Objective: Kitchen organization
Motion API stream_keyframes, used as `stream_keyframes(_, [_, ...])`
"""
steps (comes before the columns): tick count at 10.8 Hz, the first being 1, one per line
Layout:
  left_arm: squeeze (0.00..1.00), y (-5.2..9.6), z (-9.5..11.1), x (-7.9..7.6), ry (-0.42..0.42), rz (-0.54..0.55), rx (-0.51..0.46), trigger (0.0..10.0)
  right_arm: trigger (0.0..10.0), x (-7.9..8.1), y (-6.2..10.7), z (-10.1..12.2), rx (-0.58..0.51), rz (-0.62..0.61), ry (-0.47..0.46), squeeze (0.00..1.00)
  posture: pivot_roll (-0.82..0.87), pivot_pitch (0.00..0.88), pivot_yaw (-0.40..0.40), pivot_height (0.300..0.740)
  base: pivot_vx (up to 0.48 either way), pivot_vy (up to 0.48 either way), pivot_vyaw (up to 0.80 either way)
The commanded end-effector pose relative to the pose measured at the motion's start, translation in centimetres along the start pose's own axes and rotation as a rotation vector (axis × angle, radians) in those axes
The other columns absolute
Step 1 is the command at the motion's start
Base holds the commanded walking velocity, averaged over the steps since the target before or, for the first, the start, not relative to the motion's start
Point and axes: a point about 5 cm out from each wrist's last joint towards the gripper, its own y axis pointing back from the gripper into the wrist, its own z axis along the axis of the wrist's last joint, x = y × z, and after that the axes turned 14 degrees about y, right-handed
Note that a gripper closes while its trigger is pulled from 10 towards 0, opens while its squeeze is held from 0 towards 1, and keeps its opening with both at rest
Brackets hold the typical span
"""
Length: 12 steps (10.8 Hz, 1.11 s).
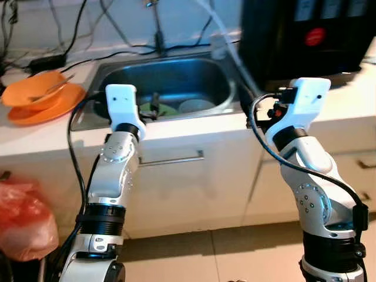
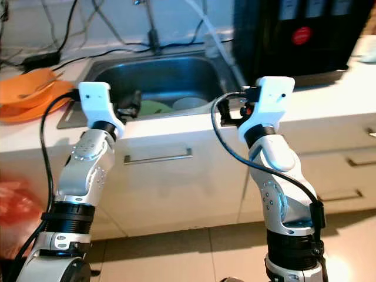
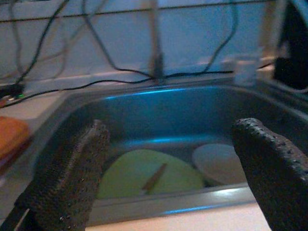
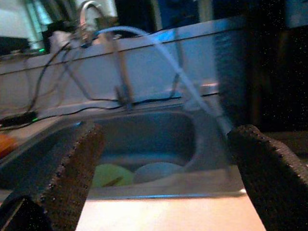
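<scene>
A steel sink (image 1: 220, 82) sits sunk into the white counter (image 1: 59, 138) before me, its smooth walls curving down to a round green plate (image 3: 149, 175) with a thin stick across it, and a white bowl (image 3: 219, 161) just beside. Orange dishes (image 1: 38, 97) stack on the counter to my left. My left gripper (image 3: 168, 173) hangs at the sink's near rim, its pebbled fingers (image 3: 72, 178) spread wide, empty. My right gripper (image 4: 166, 175) hovers over the counter beside the sink, equally wide and empty.
</scene>
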Motion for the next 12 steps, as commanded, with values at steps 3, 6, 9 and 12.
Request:
stream_keyframes(3, [0.0,-0.4,0.9,0.6,-0.015,0.039,-0.041,10.0,10.0,0.9,-0.4,0.6,-0.034,0.059,0.018,0.0,-0.01,0.008,0.107,0.74,0.0,0.0,0.74])
stream_keyframes(6, [0.0,-0.6,0.5,0.6,0.003,0.029,-0.035,10.0,10.0,1.1,-0.7,0.6,-0.038,0.058,0.008,0.0,-0.02,0.005,0.094,0.74,0.0,0.0,0.22])
stream_keyframes(9, [0.0,-1.0,0.9,-0.6,0.084,-0.018,-0.038,10.0,10.0,1.2,-0.6,0.3,-0.029,0.047,0.014,0.0,-0.03,0.0,0.089,0.74,0.0,0.0,0.0])
stream_keyframes(12, [0.0,-0.6,-0.5,-1.9,0.092,-0.066,-0.004,10.0,10.0,0.9,-0.3,0.0,-0.011,0.058,0.031,0.0,-0.03,0.006,0.045,0.74,0.0,0.0,0.0])
